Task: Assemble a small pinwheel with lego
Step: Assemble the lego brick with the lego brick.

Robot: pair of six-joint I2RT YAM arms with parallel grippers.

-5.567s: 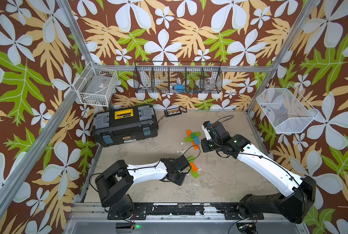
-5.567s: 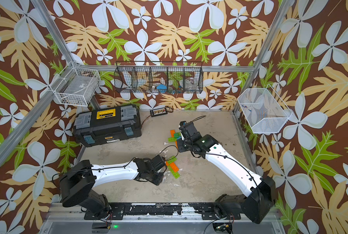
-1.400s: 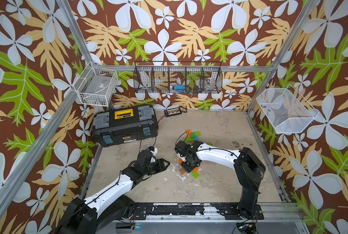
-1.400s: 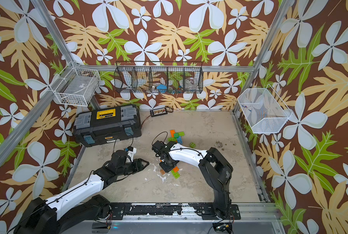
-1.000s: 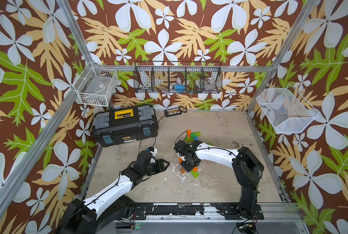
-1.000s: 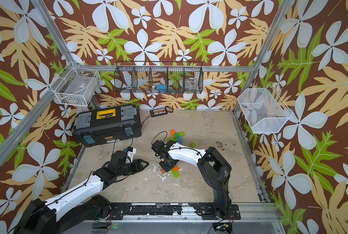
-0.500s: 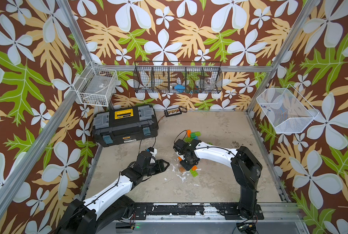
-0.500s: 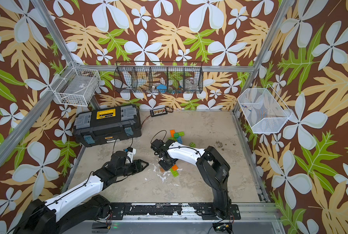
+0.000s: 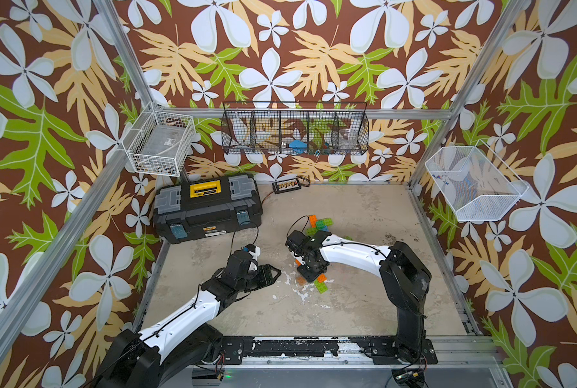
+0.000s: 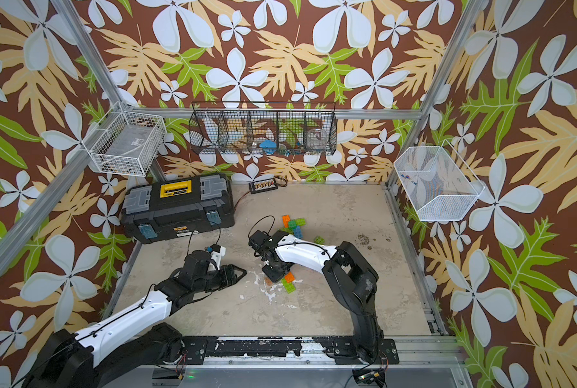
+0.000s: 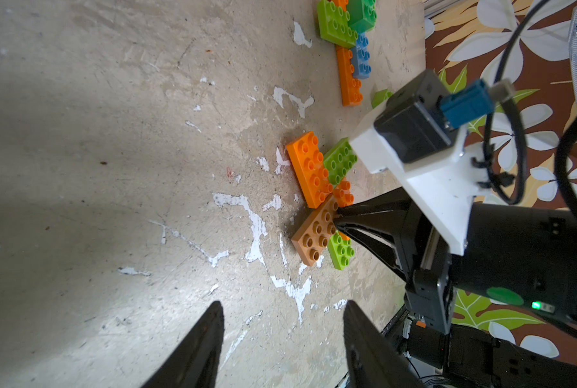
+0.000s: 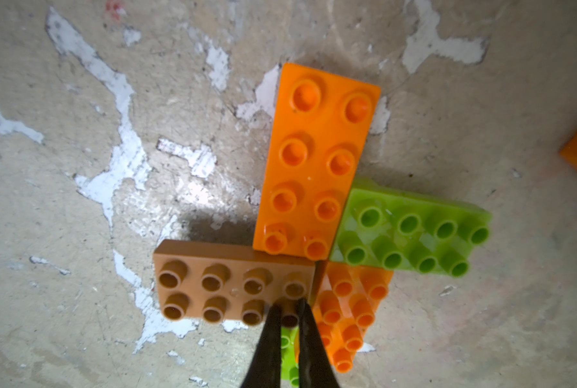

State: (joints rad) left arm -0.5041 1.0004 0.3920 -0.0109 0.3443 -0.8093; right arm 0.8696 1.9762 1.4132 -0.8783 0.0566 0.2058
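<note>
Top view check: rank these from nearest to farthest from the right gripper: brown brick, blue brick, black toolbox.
1. brown brick, right under the right gripper tips.
2. blue brick, in the cluster toward the back wall.
3. black toolbox, back-left corner.

my right pincer (image 12: 286, 314) points down, tips pressed together; my left pincer (image 11: 282, 307) hovers low, fingers apart.

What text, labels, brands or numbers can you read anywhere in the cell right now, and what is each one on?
No text can be read outright.
Toolbox, yellow handle: dark print, too small to read.
Toolbox, front sticker: black and yellow label, blurred, unreadable.
Lego: no lettering shows on studs or faces.
</note>
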